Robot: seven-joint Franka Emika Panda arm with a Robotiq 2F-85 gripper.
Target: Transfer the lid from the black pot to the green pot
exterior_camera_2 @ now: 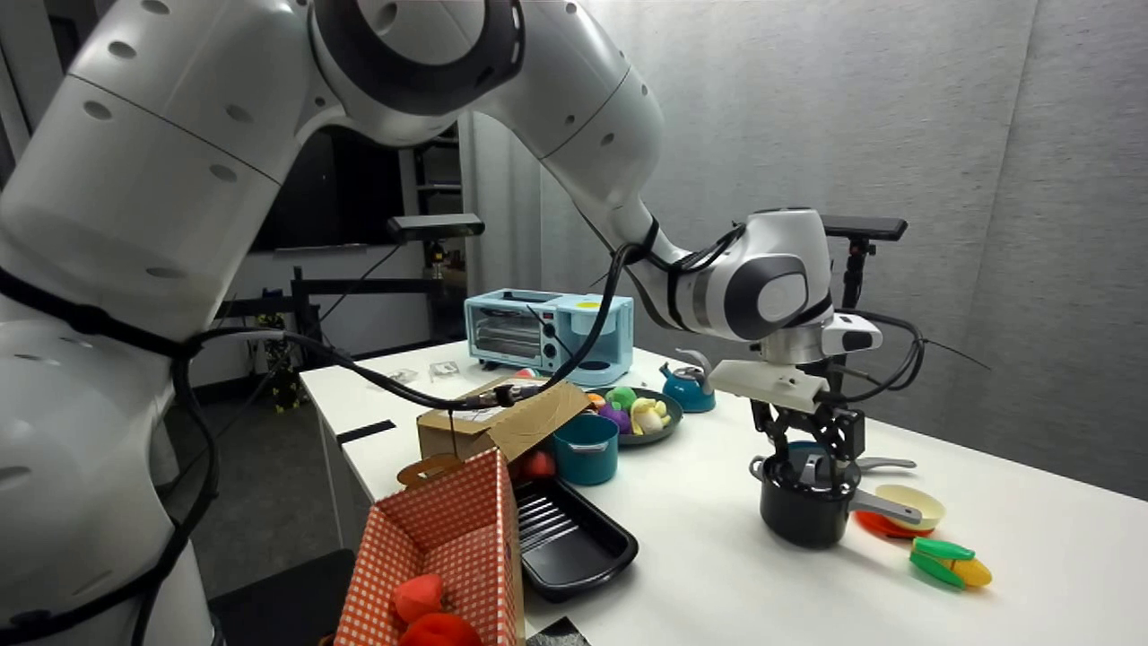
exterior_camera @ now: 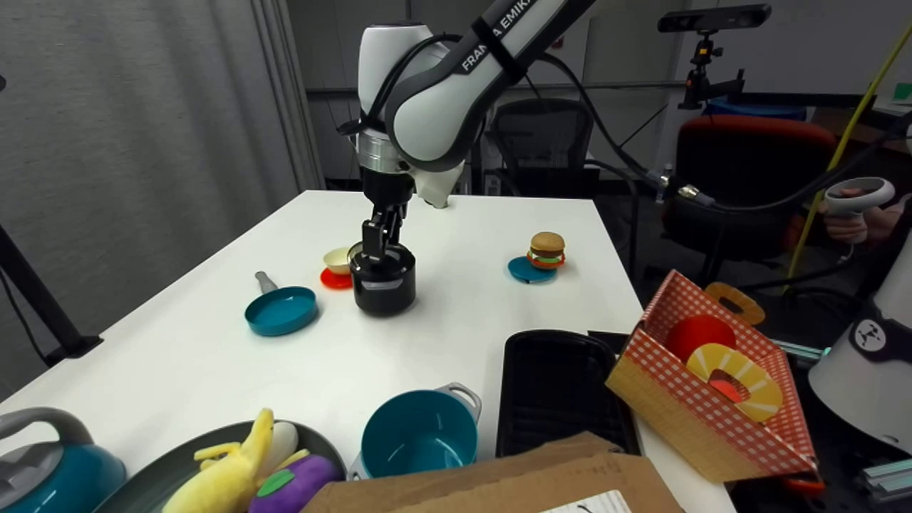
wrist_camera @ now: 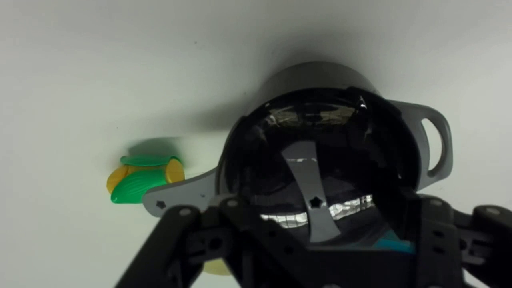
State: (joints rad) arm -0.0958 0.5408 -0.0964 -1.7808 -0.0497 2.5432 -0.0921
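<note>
The lid [wrist_camera: 307, 172] is dark and glassy with a grey strap handle. It lies over the black pot [wrist_camera: 320, 76]; I cannot tell whether it sits flush. The black pot stands on the table in both exterior views [exterior_camera: 385, 293] [exterior_camera_2: 801, 516], with a long grey handle and a short loop handle. My gripper [wrist_camera: 318, 188] points down with its fingers apart on both sides of the lid's handle; it also shows in both exterior views [exterior_camera: 381, 242] [exterior_camera_2: 812, 462]. The green pot [exterior_camera: 420, 436] is teal, uncovered and well away from the gripper; it shows in both exterior views.
A teal pan [exterior_camera: 281, 311], a cream bowl on a red plate [exterior_camera: 336, 276] and toy corn [exterior_camera_2: 951, 563] surround the black pot. A black tray [exterior_camera: 570, 392], a cardboard box [exterior_camera_2: 502, 422], a checked basket [exterior_camera: 712, 399] and a plate of toy food [exterior_camera: 306, 442] stand near the green pot.
</note>
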